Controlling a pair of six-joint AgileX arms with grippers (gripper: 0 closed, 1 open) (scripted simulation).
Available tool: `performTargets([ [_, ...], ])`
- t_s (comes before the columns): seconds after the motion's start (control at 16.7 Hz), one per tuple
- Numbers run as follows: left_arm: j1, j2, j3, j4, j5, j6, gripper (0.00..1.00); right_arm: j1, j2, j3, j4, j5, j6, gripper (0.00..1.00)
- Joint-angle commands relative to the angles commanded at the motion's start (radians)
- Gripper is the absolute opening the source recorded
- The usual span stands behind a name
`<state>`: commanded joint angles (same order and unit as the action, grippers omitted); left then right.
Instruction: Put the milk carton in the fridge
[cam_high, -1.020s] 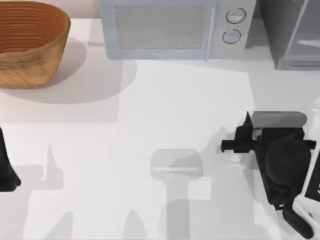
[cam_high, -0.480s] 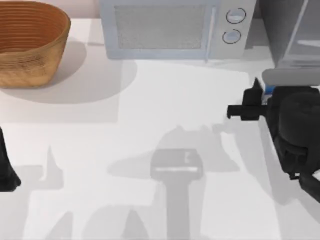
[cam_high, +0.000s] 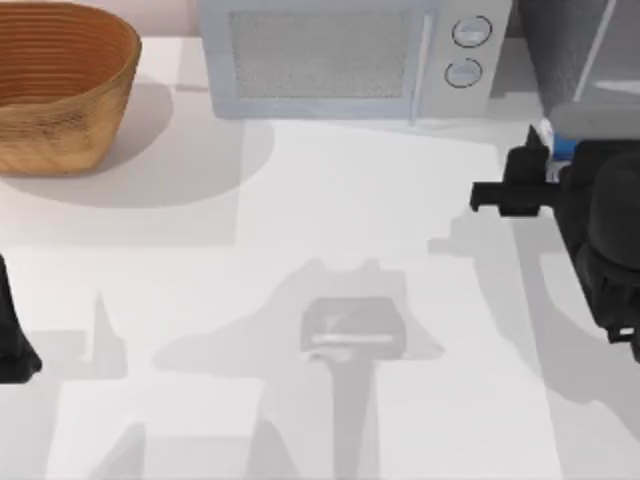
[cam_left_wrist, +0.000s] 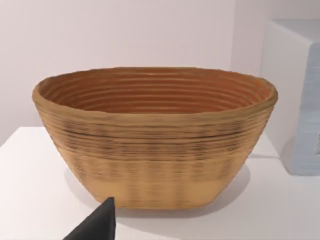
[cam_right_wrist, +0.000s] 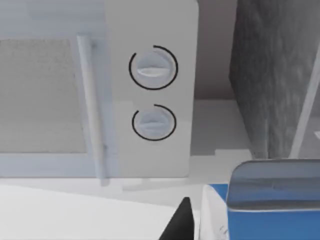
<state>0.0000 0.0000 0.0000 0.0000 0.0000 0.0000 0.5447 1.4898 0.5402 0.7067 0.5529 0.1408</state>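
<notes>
Over the last second the right gripper (cam_high: 545, 165) was carried from the right-middle of the white table (cam_high: 330, 210) up toward the back right corner, the small white milk carton with the blue top (cam_high: 552, 140) going with it. The carton was now seen held in that gripper, just in front of the tall dark-grey fridge (cam_high: 575, 50) and not yet inside it; in the right wrist view its blue top (cam_right_wrist: 270, 200) lay near the fridge's dark wall (cam_right_wrist: 270, 75). The fingers were judged clamped on the carton (the contact itself was largely covered by the arm from above). The left gripper (cam_high: 12, 340) was noted parked at the table's left edge, facing the woven brown basket (cam_left_wrist: 155, 135); its fingers could not be judged.

Risks noted: the carton could be knocked against the fridge frame or its pale door panel (cam_high: 610, 60) if the approach were misaligned. The light-grey microwave with two round knobs (cam_high: 340, 55) stood just beside the fridge, so a drift leftward could bring the wrist against it. Whether the door stood open enough could not be told.
</notes>
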Motion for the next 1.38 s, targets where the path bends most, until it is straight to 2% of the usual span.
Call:
performTargets([
  [0.24,0.000,0.000,0.000,0.000,0.000,0.000,1.00,-0.007,-0.005,-0.012,-0.007,-0.006,-0.004,0.00],
  [0.54,0.000,0.000,0.000,0.000,0.000,0.000,1.00,-0.102,-0.172,-0.134,-0.158,-0.102,-0.040,0.00],
  [0.78,0.000,0.000,0.000,0.000,0.000,0.000,1.00,-0.206,-0.471,-0.228,-0.281,-0.210,-0.064,0.00],
  [1.08,0.000,0.000,0.000,0.000,0.000,0.000,1.00,-0.318,-0.999,-0.295,-0.395,-0.323,-0.070,0.00],
  [1.38,0.000,0.000,0.000,0.000,0.000,0.000,1.00,-0.467,-1.370,-0.448,-0.609,-0.476,-0.104,0.00],
])
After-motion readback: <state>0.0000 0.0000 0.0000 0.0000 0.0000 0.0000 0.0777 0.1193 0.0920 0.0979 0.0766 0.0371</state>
